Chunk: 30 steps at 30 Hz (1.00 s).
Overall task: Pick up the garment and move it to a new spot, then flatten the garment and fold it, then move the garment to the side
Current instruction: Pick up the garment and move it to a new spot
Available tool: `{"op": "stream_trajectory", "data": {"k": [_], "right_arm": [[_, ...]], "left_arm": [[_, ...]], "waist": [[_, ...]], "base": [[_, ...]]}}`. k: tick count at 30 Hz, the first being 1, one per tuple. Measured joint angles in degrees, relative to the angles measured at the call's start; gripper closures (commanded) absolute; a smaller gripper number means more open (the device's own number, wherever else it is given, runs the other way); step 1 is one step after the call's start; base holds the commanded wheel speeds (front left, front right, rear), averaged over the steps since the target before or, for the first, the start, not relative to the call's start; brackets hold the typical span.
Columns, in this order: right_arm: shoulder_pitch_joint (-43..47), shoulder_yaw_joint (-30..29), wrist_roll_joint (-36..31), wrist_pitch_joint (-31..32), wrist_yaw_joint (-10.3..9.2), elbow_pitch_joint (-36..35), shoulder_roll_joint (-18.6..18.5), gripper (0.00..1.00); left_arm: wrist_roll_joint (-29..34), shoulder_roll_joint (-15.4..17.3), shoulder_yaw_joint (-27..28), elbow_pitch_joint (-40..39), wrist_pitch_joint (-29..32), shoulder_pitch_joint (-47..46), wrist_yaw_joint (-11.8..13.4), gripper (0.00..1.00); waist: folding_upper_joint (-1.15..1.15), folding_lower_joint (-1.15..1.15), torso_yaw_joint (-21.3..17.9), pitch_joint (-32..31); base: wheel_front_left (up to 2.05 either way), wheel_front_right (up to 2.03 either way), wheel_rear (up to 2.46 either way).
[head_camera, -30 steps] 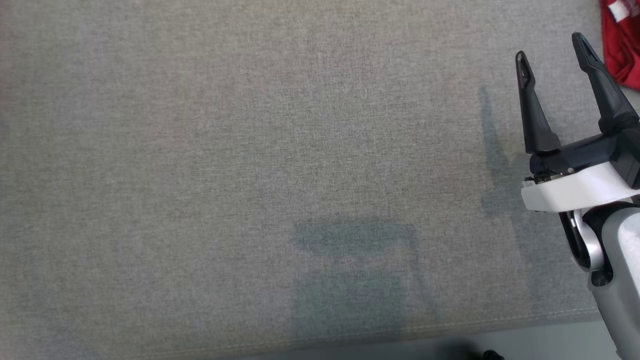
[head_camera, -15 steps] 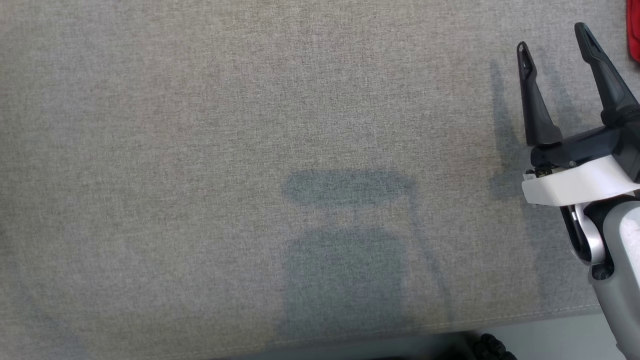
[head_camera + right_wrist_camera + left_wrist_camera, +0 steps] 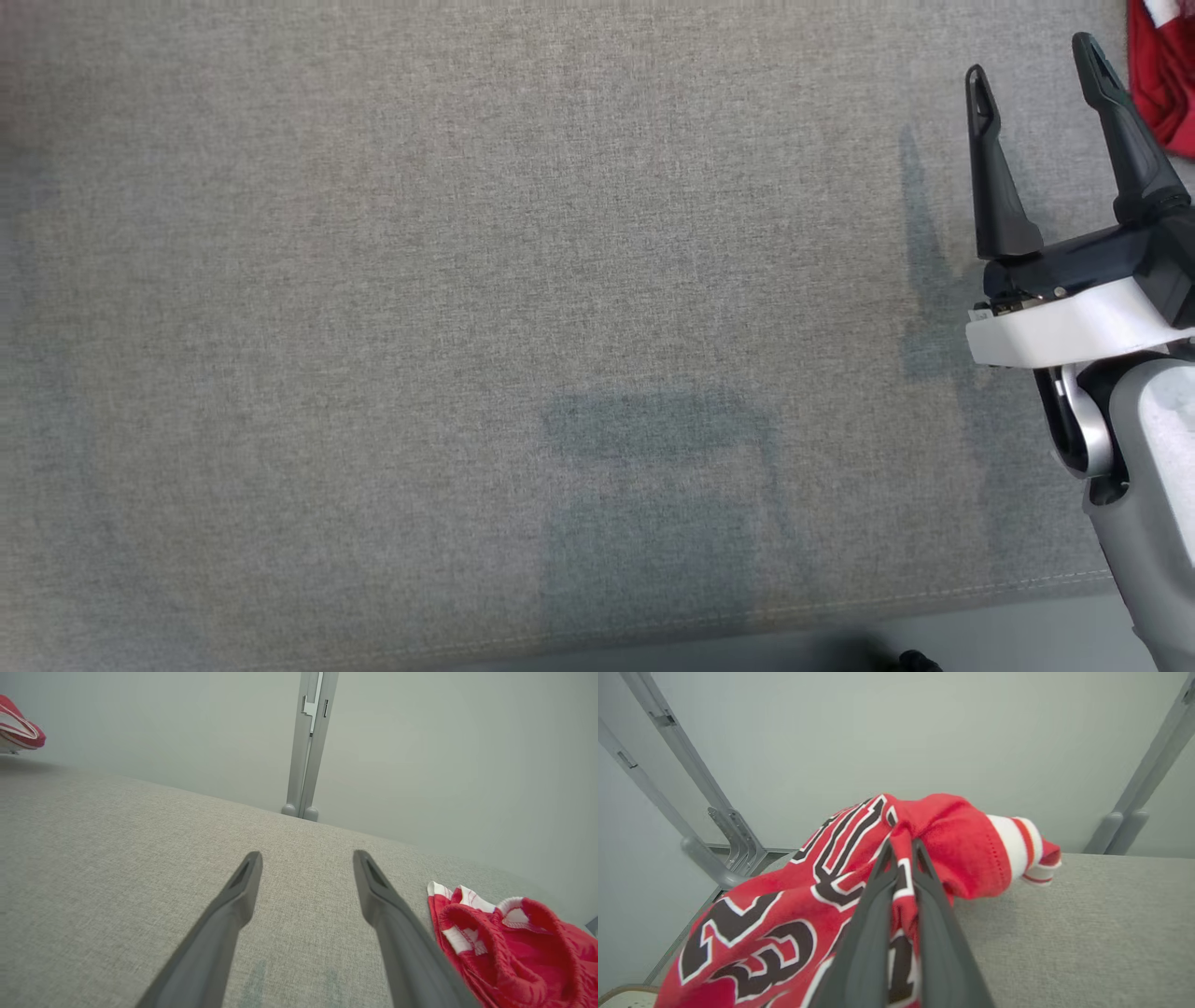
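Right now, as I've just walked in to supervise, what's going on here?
The left gripper is shut on a red lettered jersey, pinching a bunched fold near the edge of the grey fabric surface. The right gripper hangs open and empty over that surface, another red garment lying crumpled beside it. Nothing is flattened or folded yet.

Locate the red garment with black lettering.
Left wrist view, centre-left: the garment is clamped in the shut left end effector, its striped cuff at the grey surface's far edge.
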Motion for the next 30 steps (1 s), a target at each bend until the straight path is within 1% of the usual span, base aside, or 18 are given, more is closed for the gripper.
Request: {"op": "stream_trajectory", "data": {"k": [5,10,18,20,23,25,28,29,30], "right_arm": [[-0.18,-0.33,0.20,-1.33,0.00,1.70,0.53,0.00],[-0.67,-0.78,0.77,-2.81,0.00,2.98,1.71,0.00],[1.13,-2.93,2.54,-3.82,-0.12,6.10,2.56,0.00],[2.51,-2.97,2.94,-3.86,-0.44,6.98,3.04,0.00],[4.27,-2.94,3.25,-4.13,-0.44,8.12,4.09,0.00],[5.35,-2.94,3.32,-4.27,-0.44,8.77,4.16,0.00],[6.66,-2.40,3.53,-4.28,-0.44,9.87,4.66,0.00],[6.66,-2.40,3.53,-4.28,-0.44,9.87,4.66,0.00],[7.30,-1.44,3.81,-4.28,-0.43,10.55,5.53,0.00]], "left_arm": [[0.11,-1.44,-3.54,-1.76,-1.98,-2.14,-3.09,1.00],[0.04,-2.87,-5.39,-4.48,-3.71,-3.38,-6.30,1.00],[-1.78,-5.04,-7.67,-9.69,-5.24,-1.88,-7.17,1.00],[-1.94,-5.34,-9.12,-10.71,-4.88,0.69,-7.38,1.00],[-2.04,-6.17,-11.16,-11.62,-4.10,5.83,-7.72,1.00],[-2.76,-6.62,-12.10,-12.29,-3.87,8.83,-7.72,1.00],[-4.22,-8.04,-13.63,-13.33,-3.27,12.71,-7.73,1.00],[-4.22,-8.04,-13.63,-13.33,-3.27,12.71,-7.73,1.00],[-5.08,-8.93,-15.01,-13.58,-2.79,15.71,-7.75,1.00]], "waist": [[0.00,0.00,0.38,-3.21],[0.00,0.00,0.80,-6.76],[0.00,0.00,1.39,-12.77],[0.00,0.00,1.54,-14.30],[0.00,0.00,1.74,-16.60],[0.00,0.00,1.87,-18.13],[0.00,0.00,2.04,-20.47],[0.00,0.00,2.04,-20.47],[0.00,0.00,2.07,-22.00]], "base": [[0.00,0.00,0.00],[0.00,0.00,0.00],[0.00,0.00,0.00],[0.00,0.00,0.00],[0.00,0.00,0.00],[0.00,0.00,0.00],[0.00,0.00,0.00],[0.00,0.00,0.00],[0.00,0.00,0.00]]}}
